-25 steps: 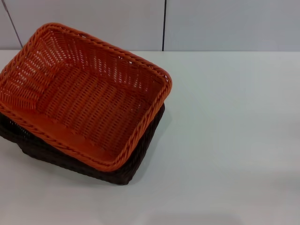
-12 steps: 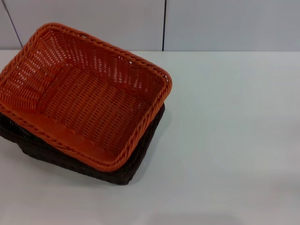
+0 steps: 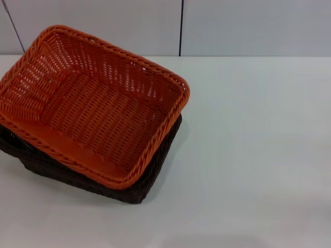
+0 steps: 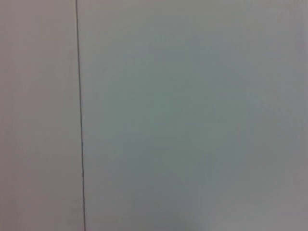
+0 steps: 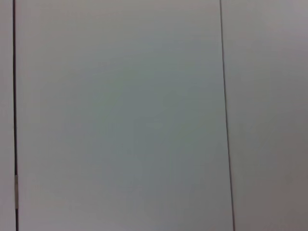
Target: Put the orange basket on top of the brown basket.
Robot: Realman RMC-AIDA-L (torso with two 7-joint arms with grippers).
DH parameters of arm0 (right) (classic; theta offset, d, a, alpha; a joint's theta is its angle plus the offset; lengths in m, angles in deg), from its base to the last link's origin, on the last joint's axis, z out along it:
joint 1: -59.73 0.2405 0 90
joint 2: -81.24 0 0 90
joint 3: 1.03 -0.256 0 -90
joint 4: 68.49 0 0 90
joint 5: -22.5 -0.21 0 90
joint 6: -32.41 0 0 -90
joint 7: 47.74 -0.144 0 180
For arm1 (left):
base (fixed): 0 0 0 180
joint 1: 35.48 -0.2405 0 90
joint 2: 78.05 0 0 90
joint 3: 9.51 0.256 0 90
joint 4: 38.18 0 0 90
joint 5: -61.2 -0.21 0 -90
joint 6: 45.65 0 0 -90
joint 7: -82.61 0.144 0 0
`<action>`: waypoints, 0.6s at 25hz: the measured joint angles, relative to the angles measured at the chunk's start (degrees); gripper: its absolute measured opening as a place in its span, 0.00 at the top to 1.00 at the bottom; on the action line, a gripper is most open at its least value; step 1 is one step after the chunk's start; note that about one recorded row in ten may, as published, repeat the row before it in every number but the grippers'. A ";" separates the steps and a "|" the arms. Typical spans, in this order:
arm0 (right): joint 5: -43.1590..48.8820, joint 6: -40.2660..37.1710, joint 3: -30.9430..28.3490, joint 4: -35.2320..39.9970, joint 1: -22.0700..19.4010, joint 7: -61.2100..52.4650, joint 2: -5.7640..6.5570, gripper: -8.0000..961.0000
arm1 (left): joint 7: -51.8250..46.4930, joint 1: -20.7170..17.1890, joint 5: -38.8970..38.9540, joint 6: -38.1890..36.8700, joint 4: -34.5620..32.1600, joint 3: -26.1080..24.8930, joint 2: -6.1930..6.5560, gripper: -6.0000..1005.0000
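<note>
The orange basket (image 3: 98, 103) lies on top of the brown basket (image 3: 150, 175) at the left of the white table, in the head view. It sits slightly askew, so the brown basket's dark rim and side show along the near and right edges. Neither gripper appears in any view. Both wrist views show only plain grey panels with thin dark seams.
The white table (image 3: 248, 155) stretches to the right and front of the stacked baskets. A grey panelled wall (image 3: 232, 26) with a dark vertical seam runs behind the table.
</note>
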 joint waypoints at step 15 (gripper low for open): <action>-1.23 2.18 3.15 -1.04 -0.37 0.01 0.00 0.22 | 0.10 0.28 -0.01 -0.04 -0.42 0.38 -0.16 0.20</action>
